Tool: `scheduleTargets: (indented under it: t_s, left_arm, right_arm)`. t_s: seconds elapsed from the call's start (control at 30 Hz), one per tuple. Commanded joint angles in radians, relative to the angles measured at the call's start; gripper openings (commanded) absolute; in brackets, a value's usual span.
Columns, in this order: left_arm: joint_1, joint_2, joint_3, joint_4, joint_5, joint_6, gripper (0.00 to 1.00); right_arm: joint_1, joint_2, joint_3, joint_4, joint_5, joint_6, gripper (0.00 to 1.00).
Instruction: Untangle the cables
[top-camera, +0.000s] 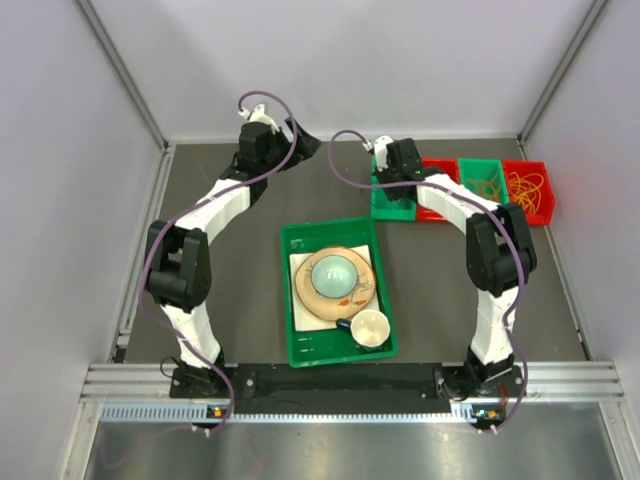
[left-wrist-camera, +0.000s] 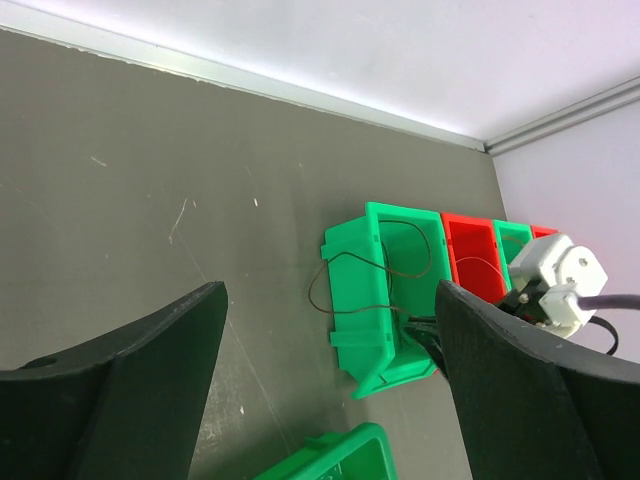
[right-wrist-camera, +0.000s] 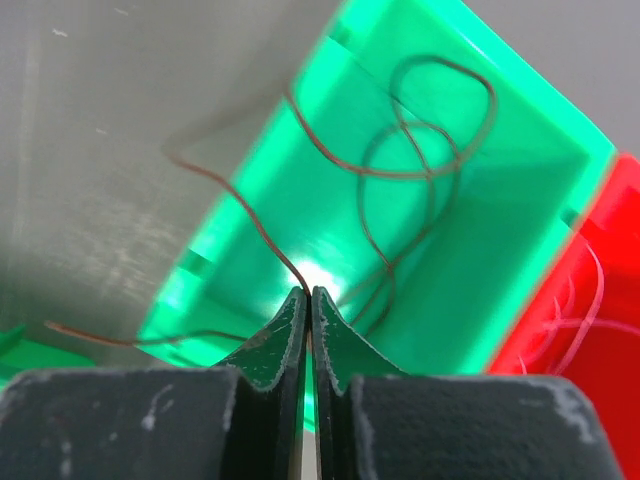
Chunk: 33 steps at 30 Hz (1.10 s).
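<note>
Cables (right-wrist-camera: 430, 150) are lying in loose dark loops inside the leftmost green bin (right-wrist-camera: 500, 270), which is standing on the bench (left-wrist-camera: 150, 180) just beside a red bin (left-wrist-camera: 465, 222). The right gripper (right-wrist-camera: 308, 295) is reaching over that green bin's near wall, its fingers pressing fully together on one thin dark cable (right-wrist-camera: 250, 215). This cable is running up from the fingertips and out over the bin's side. The left gripper (left-wrist-camera: 330, 300) is hovering well apart from the bin, spreading wide and holding nothing.
</note>
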Motion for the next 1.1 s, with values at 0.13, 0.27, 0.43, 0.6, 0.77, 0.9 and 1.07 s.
scheduleTargets:
  t_s: [0.13, 0.27, 0.43, 0.6, 0.77, 0.9, 1.07]
  left_arm:
    - [0.005, -0.049, 0.001, 0.042, 0.013, -0.002, 0.90]
    - [0.005, -0.049, 0.001, 0.042, 0.013, 0.000, 0.90]
    - [0.005, -0.050, 0.002, 0.041, 0.014, -0.002, 0.90]
    - [0.005, -0.053, 0.002, 0.042, 0.016, -0.005, 0.90]
    - [0.007, -0.050, 0.004, 0.044, 0.020, -0.010, 0.90]
    - [0.005, -0.046, 0.007, 0.045, 0.026, -0.014, 0.90]
    - [0.007, -0.043, 0.011, 0.044, 0.031, -0.014, 0.90]
  right_arm:
    - [-0.061, -0.137, -0.037, 0.051, 0.057, 0.015, 0.00]
    - [-0.075, -0.187, -0.075, 0.085, 0.057, 0.035, 0.00]
    - [-0.087, -0.207, -0.073, 0.071, 0.085, 0.026, 0.00]
    - [-0.098, -0.220, -0.090, 0.074, 0.102, 0.020, 0.00]
    - [-0.114, -0.237, -0.113, 0.091, 0.102, 0.038, 0.00]
    - [-0.126, -0.252, -0.138, 0.110, 0.099, 0.060, 0.00]
    - [-0.138, -0.261, -0.147, 0.124, 0.096, 0.074, 0.00]
